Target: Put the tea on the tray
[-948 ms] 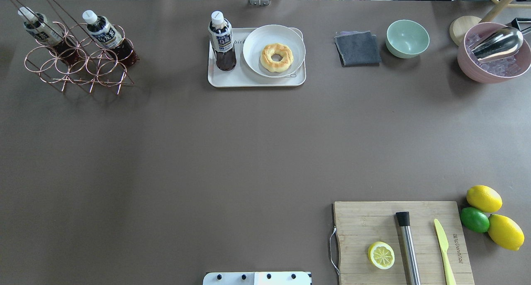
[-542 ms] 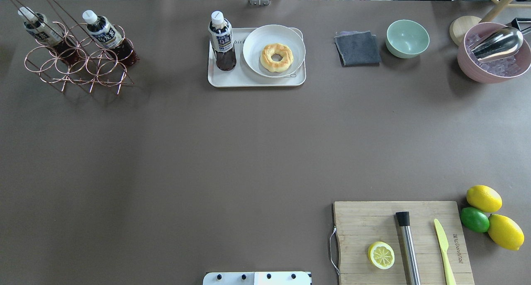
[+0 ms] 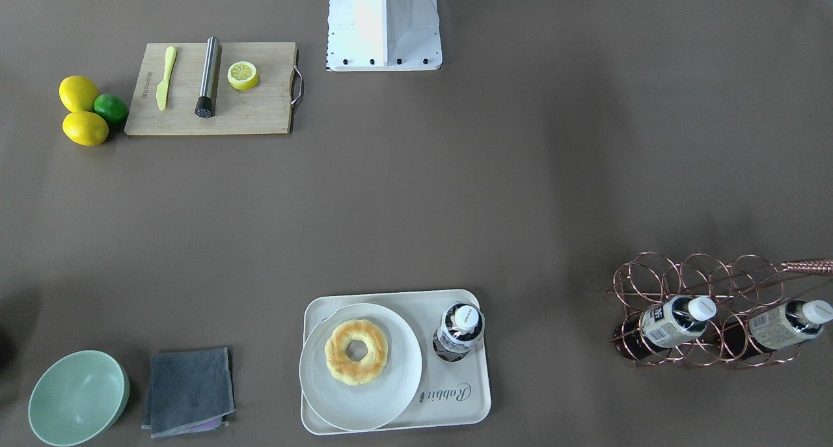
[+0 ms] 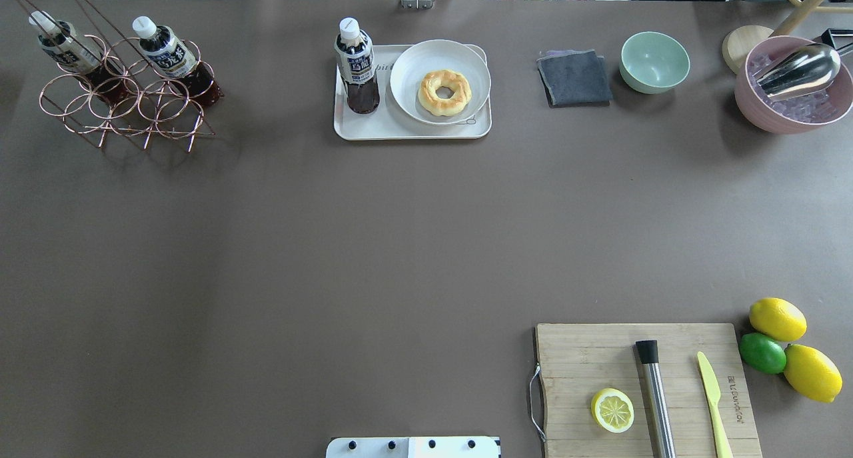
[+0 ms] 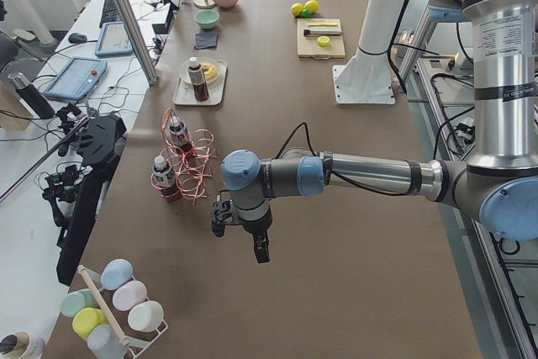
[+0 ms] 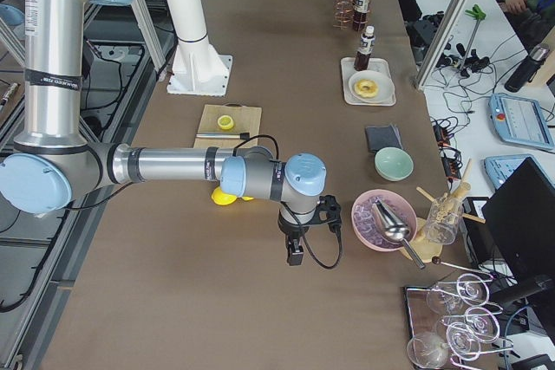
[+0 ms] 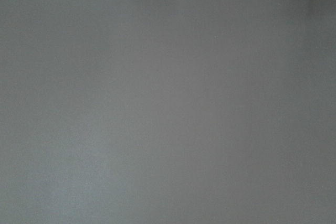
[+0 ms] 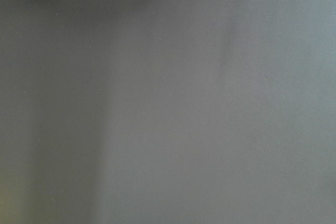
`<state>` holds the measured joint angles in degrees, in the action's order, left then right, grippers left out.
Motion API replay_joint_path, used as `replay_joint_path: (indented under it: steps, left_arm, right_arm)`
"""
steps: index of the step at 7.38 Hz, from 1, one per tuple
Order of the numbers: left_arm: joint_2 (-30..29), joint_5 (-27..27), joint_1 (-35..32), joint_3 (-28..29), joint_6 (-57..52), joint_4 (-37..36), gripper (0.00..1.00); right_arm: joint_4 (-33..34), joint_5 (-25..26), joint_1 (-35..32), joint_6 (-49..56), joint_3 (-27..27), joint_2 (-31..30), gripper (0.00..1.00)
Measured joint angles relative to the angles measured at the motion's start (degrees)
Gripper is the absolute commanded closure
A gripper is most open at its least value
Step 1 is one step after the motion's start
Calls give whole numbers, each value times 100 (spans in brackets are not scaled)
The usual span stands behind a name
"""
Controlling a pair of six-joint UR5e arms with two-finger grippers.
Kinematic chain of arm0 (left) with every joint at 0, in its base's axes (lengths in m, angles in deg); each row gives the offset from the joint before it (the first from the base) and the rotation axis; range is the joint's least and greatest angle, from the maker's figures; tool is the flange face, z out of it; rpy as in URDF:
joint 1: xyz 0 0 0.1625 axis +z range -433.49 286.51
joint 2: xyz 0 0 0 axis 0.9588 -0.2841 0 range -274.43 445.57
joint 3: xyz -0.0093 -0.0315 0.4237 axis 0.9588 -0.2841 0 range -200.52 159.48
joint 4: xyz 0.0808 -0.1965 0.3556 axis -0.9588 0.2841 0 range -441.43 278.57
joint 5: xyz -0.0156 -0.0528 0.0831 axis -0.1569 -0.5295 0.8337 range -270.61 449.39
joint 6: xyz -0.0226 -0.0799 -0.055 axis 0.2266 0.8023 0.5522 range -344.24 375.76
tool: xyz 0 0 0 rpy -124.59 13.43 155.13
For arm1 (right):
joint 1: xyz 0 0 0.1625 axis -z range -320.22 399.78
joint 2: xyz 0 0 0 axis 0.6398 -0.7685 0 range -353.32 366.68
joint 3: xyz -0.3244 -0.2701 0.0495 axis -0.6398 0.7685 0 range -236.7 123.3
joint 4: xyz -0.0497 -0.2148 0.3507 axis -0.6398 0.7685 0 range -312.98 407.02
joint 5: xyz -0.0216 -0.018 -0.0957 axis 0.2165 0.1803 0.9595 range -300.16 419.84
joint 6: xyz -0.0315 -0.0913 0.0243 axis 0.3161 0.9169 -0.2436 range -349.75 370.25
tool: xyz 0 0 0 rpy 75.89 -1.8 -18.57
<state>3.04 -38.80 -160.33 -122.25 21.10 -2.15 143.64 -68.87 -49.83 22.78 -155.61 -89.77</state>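
One bottle of tea stands upright on the tray, and you find it at the tray's end nearest the copper wire rack, just beside the round white plate that carries a doughnut. In the front-facing view its white cap sits just above the tray's grey script. Two other bottles lean in the rack, well apart from the tray. Look along the table from the robot's left and you see the left gripper hanging over the brown table near the rack. From the opposite end you see the right gripper hanging near the pink bowl of ice. Both are well apart from the tea. You cannot tell from these side views whether either claw is apart or together, and both wrist cameras give you only blurred, bare tabletop.
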Motion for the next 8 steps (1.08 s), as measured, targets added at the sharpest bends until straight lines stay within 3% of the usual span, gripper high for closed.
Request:
replay_joint_path:
  steps: [8]
  left_arm:
    - [0, -13, 0, -13, 2, 0, 2]
  right_arm:
    - [-73, -5, 13, -13, 12, -10, 0]
